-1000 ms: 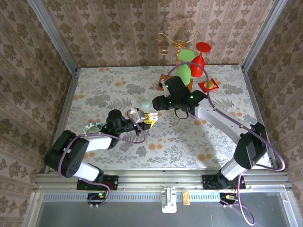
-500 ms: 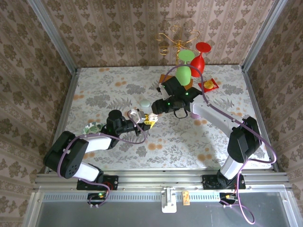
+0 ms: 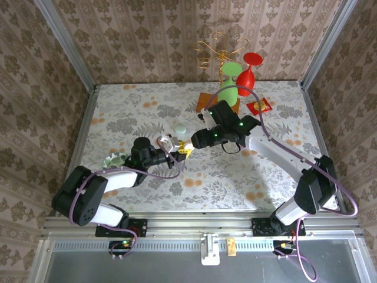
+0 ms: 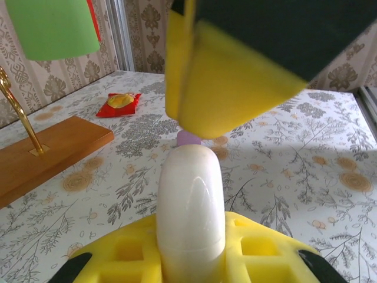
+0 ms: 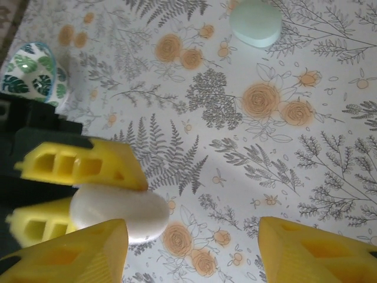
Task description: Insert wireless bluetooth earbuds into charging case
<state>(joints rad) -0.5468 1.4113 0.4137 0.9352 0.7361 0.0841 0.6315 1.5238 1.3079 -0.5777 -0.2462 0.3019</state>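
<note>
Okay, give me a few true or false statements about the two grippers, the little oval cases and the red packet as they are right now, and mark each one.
1. The left gripper holds the white case. True.
2. The right gripper is shut on the white case. False: its fingers stand wide apart, open.
3. A pale green case lies loose on the table. True.
4. The red packet sits in the patterned bowl. False: it lies on the table near the wooden base.

Left pincer (image 3: 175,145) clamps white case (image 3: 168,141); right pincer (image 3: 188,145) just beside it, mid-table.
</note>
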